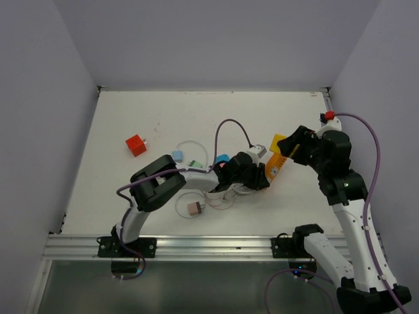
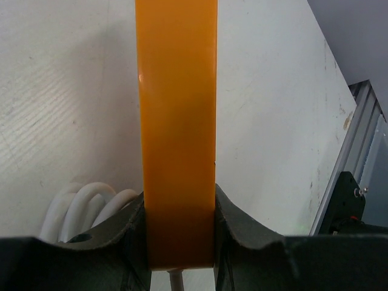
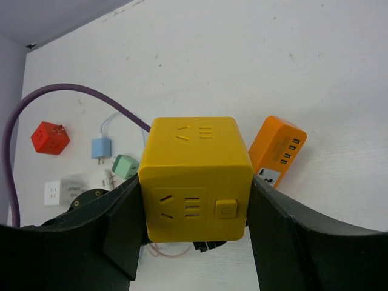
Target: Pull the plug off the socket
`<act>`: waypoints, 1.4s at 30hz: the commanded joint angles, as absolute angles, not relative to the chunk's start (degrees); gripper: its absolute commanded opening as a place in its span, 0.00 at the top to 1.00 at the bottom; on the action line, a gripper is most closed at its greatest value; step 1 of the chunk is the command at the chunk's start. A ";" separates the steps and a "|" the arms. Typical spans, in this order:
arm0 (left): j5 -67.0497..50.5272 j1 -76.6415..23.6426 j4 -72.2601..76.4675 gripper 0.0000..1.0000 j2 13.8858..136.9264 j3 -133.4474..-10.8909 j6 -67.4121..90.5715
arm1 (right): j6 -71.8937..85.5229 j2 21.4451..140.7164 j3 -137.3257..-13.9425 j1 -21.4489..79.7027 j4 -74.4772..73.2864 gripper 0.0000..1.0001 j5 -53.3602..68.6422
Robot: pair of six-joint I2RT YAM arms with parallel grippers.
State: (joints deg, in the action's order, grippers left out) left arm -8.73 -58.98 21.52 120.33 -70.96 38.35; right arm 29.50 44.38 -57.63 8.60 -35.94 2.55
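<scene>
- The yellow cube socket [image 3: 194, 176] is clamped between the fingers of the right gripper [image 3: 197, 215], probably as the plug to pull off.
- The orange power strip, at the socket's 2 o'clock in the right wrist view, is pinched by the left gripper [image 2: 179, 236], apparently for holding it in place. I cannot tell whether the two are joined.
- Both are towards 3 o'clock on the white table [image 1: 163, 111], with lilac walls [image 1: 216, 39] around it.

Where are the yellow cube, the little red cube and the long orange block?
yellow cube [image 3: 191, 209]: right wrist view, on its front face with the holes.
red cube [image 1: 135, 144]: top view, on its top face.
orange block [image 2: 177, 121]: left wrist view, on the middle of its flat side.
</scene>
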 commanded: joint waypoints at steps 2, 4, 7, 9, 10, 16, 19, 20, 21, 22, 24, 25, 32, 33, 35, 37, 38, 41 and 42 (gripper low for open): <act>-9.58 -58.54 23.91 0.57 120.06 -72.78 37.35 | 28.21 46.40 -57.04 8.53 -32.52 1.00 4.39; -9.58 -58.54 23.91 0.45 119.01 -71.72 37.18 | 28.04 47.11 -56.43 8.61 -32.35 1.00 5.01; -8.44 -58.54 23.91 0.29 116.21 -69.62 36.74 | 27.86 48.86 -55.55 8.61 -32.17 1.00 5.71; -6.34 -58.45 23.38 0.18 114.18 -67.86 36.30 | 27.69 50.61 -55.37 8.61 -31.99 1.00 6.41; -5.55 -58.45 23.03 0.15 111.91 -67.16 35.86 | 27.77 51.23 -55.28 8.61 -31.91 1.00 6.76; 2.28 -56.61 18.64 0.00 101.10 -60.74 35.07 | 27.60 57.11 -55.19 8.61 -29.19 1.00 8.70; 6.49 -55.11 15.92 0.00 94.87 -57.05 34.63 | 27.42 60.54 -54.93 9.14 -27.26 1.00 9.76; 8.51 -54.32 14.52 0.00 93.27 -55.30 34.63 | 27.51 62.82 -54.84 10.10 -26.90 1.00 9.67; 9.40 -53.88 13.63 0.00 91.77 -54.41 34.63 | 27.42 64.41 -54.93 10.72 -26.55 1.00 8.97; 10.36 -53.53 12.67 0.00 88.63 -53.80 34.45 | 27.33 65.64 -55.11 11.59 -26.28 1.00 8.44; 13.25 -52.22 9.68 0.00 85.53 -51.60 34.19 | 27.33 69.42 -55.20 14.49 -25.23 1.00 6.43; 14.14 -51.69 8.45 0.00 82.30 -50.90 34.02 | 27.33 70.30 -55.28 15.37 -24.35 1.00 4.50; 25.73 -44.83 -6.84 0.00 65.59 -45.88 31.38 | 26.28 80.94 -57.56 22.14 -21.10 1.00 -2.54; 26.27 -44.04 -8.07 0.00 61.65 -45.44 31.03 | 26.02 83.47 -57.83 22.76 -20.83 1.00 -3.07; 26.63 -40.45 -12.03 0.00 58.02 -44.48 30.06 | 25.93 85.94 -58.80 24.17 -20.57 1.00 -4.74; 27.42 -38.07 -16.32 0.00 53.54 -44.30 29.01 | 26.10 88.76 -59.24 25.04 -20.57 0.94 -5.36; 28.99 -36.23 -17.57 0.00 52.39 -44.38 28.66 | 26.10 89.29 -59.33 25.22 -20.57 0.91 -5.45; 32.15 -34.46 -21.44 0.00 48.79 -43.95 27.51 | 26.19 90.70 -59.33 26.28 -20.74 0.64 -5.36; 32.52 -34.37 -22.05 0.00 47.47 -43.86 27.42 | 25.93 90.88 -59.41 26.63 -20.83 0.46 -5.10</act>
